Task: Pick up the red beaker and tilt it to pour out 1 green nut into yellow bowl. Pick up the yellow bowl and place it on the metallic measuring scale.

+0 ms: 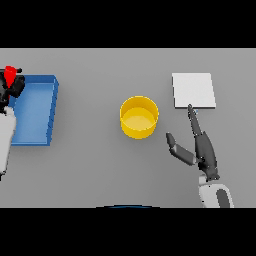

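1. Dark right hand (202, 150) lies open on the table toward its right edge, fingers straight, thumb spread toward the bowl (139, 117), holding nothing.
2. Its fingertips just reach the near edge of the scale (194, 90), a pale square toward the far right.
3. Yellow, the bowl stands mid-table, left of that hand, apart from it; no nut shows inside.
4. Left hand (14, 86) is curled round the red beaker (10, 75) over the blue tray (34, 110) at the left edge.
5. Pouring looks pending: the beaker must travel to the bowl and tilt.
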Controlling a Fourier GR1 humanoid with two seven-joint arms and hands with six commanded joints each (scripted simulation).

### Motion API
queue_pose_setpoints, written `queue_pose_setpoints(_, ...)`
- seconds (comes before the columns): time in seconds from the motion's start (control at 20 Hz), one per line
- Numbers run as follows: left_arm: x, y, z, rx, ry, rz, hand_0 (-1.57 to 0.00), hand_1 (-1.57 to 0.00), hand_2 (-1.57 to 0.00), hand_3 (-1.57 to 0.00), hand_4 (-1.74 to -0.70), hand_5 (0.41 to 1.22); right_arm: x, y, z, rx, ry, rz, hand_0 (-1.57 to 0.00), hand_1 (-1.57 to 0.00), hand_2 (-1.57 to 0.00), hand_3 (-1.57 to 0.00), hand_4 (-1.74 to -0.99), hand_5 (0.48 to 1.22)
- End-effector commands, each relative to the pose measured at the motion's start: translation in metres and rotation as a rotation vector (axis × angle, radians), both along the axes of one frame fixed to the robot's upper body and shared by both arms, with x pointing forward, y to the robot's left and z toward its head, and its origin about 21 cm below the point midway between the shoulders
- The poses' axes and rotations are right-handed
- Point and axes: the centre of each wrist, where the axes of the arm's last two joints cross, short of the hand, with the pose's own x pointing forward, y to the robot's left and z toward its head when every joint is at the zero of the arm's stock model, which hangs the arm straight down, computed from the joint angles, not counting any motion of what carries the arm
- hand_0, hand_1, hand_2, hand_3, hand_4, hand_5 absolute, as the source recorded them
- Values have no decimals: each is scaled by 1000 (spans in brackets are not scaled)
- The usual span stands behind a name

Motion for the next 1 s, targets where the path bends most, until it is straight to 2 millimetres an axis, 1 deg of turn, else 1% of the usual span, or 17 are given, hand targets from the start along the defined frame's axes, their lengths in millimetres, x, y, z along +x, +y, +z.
queue_pose_setpoints(0.0, -5, -1, -2, -6, 5, 7, -1571, -1571, -1571, -1547, -1741, 1123, 2, -2, 1, -8, 8, -7, 1, 1, 1, 1, -1010, 650)
queue_pose_setpoints(0.05, -8, -3, -3, -8, 12, 4, -1571, -1571, -1571, -1552, -1741, 1088, -1, -3, 1, -13, -3, -6, 1, 1, 1, 1, -1012, 648)
queue_pose_setpoints(0.1, -11, -4, -4, 15, 12, 2, -1571, -1571, -1571, -1555, -1741, 1046, 2, -4, 3, -11, -3, -9, 1, 1, 1, 1, -1013, 644)
queue_pose_setpoints(0.15, -13, -2, -5, 38, 15, 3, -1571, -1571, -1571, -1559, -1713, 991, 3, -2, 3, -6, 6, -16, 1, 1, 1, 1, -1017, 638)
queue_pose_setpoints(0.2, -16, -1, -7, 48, 22, -6, -1571, -1571, -1571, -1561, -1645, 941, 3, -4, 5, -12, 7, -19, 1, 1, 1, 1, -1021, 636)
queue_pose_setpoints(0.25, -21, 2, -10, 67, 35, -6, -1571, -1571, -1571, -1563, -1536, 892, 2, -3, 3, -13, 6, -15, 1, 1, 1, 1, -1021, 636)
queue_pose_setpoints(0.3, -23, 1, -11, 68, 48, -10, -1571, -1571, -1563, -1536, -1401, 848, 2, -5, 4, -11, 2, -15, 1, 1, 1, 1, -1017, 635)
queue_pose_setpoints(0.35, -25, 1, -8, 74, 49, -22, -1571, -1543, -1501, -1470, -1275, 810, 1, -5, 3, -9, 7, -11, 1, 1, 1, 1, -1012, 634)
queue_pose_setpoints(0.45, -28, 3, -7, 76, 53, -48, -1393, -1215, -1209, -1136, -1068, 749, 0, -5, 3, -4, -1, -14, 1, 1, 1, 1, -1007, 635)
queue_pose_setpoints(0.5, -28, 1, -10, 70, 67, -49, -1207, -995, -1020, -952, -1002, 720, 2, 0, 3, -1, 5, -13, 1, 1, 1, 1, -1004, 636)
queue_pose_setpoints(0.55, -30, -1, -14, 71, 82, -53, -965, -796, -816, -768, -958, 696, 0, -1, 2, 0, 5, -13, 1, 1, 1, 1, -1004, 635)
queue_pose_setpoints(0.6, -31, -3, -16, 77, 99, -77, -772, -637, -652, -614, -920, 677, 1, 1, 2, 3, 7, -13, 1, 1, 1, 1, -1005, 634)
queue_pose_setpoints(0.65, -30, -2, -17, 94, 116, -85, -617, -509, -522, -491, -889, 666, 1, -1, 2, -1, 4, -15, 1, 1, 1, 1, -1008, 635)
queue_pose_setpoints(0.7, -28, -2, -16, 117, 132, -99, -494, -407, -417, -393, -857, 657, 1, -2, 3, -5, -2, -13, 1, 1, 1, 1, -1009, 639)
queue_pose_setpoints(0.8, -27, 0, -22, 129, 149, -118, -316, -260, -267, -251, -822, 657, 1, -3, 3, -8, -5, -11, 1, 1, 1, 1, -1009, 639)
queue_pose_setpoints(0.9, -29, 3, -26, 135, 138, -134, -202, -166, -170, -160, -802, 652, -1, -2, 3, -12, -9, -7, 1, 1, 1, 1, -1015, 642)
queue_pose_setpoints(0.95, -26, 1, -26, 131, 135, -129, -161, -133, -136, -128, -796, 649, 0, -4, 1, -23, 13, -8, 1, 1, 1, 1, -1019, 643)
